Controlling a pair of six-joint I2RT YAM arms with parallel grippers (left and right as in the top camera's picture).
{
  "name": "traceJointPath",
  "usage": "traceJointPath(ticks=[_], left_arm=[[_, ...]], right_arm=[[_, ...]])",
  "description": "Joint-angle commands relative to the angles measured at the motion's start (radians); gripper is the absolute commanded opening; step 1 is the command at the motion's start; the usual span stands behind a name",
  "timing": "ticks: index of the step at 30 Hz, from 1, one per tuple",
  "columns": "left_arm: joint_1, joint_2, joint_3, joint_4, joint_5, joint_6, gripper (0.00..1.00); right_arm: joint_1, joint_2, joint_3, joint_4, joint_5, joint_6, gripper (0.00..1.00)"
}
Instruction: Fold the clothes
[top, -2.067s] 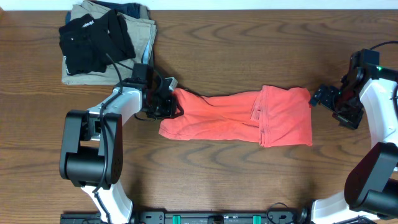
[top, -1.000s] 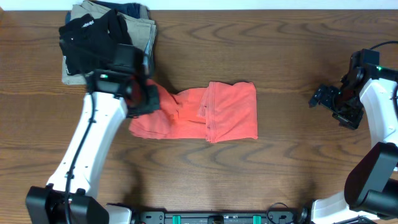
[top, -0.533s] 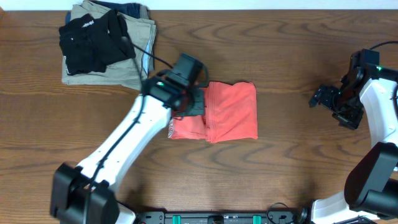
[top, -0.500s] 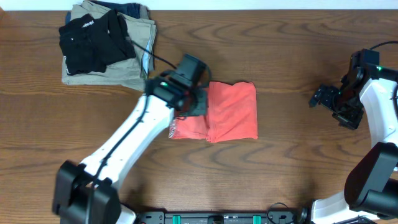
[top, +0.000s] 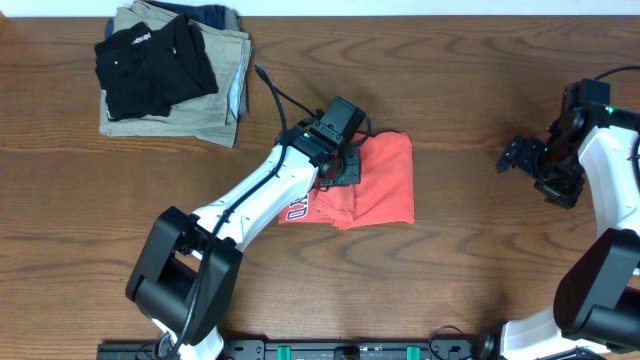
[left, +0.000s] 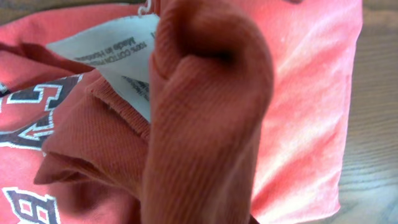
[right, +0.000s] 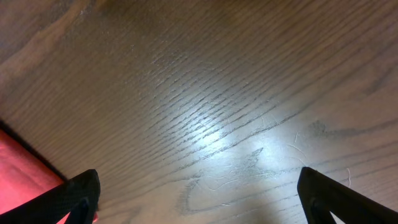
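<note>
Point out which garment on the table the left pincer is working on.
The coral-red T-shirt: the left pincer is on it, with fabric bunched against it. The black garment and khaki trousers lie stacked well away.

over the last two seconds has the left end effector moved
Yes. The left end effector has swung right, away from the folded pile, dragging the red shirt over itself.

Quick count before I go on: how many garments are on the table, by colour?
Coral-red T-shirt: 1
Black folded garment: 1
Khaki folded trousers: 1
Dark blue piece, only its edge showing behind the pile: 1
Total: 4
</note>
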Motion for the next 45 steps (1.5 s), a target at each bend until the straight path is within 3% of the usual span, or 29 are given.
traceJointPath(ticks=[1,4,14,18,19,21,22,29,39,45], left_arm=[[-0.003,0.002,0.005,0.024,-0.005,-0.018,0.06],[-0.003,0.004,0.003,0.031,-0.005,-0.018,0.11],[-0.039,0.006,0.000,0.047,-0.005,-0.018,0.11],[-0.062,0.006,0.000,0.057,-0.005,-0.018,0.17],[-0.068,0.006,0.000,0.058,-0.005,-0.018,0.24],[-0.074,0.006,0.000,0.061,-0.005,-0.017,0.46],[-0.077,0.006,0.000,0.061,-0.005,-0.017,0.49],[-0.079,-0.025,0.004,0.061,0.060,-0.011,0.49],[-0.079,-0.187,0.005,0.020,0.191,0.125,0.49],[-0.036,-0.248,0.005,-0.074,0.129,0.164,0.50]], right_arm=[[-0.009,-0.014,0.014,-0.001,0.011,0.018,0.99],[-0.009,-0.014,0.014,-0.001,0.011,0.017,0.99],[-0.009,-0.014,0.014,-0.001,0.011,0.017,0.99],[-0.009,-0.014,0.014,-0.001,0.011,0.017,0.99],[-0.009,-0.014,0.014,-0.001,0.011,0.017,0.99],[-0.009,-0.014,0.014,-0.001,0.011,0.017,0.99],[-0.009,-0.014,0.014,-0.001,0.011,0.017,0.99],[-0.009,-0.014,0.014,-0.001,0.011,0.017,0.99],[-0.009,-0.014,0.014,-0.001,0.011,0.017,0.99],[-0.009,-0.014,0.014,-0.001,0.011,0.017,0.99]])
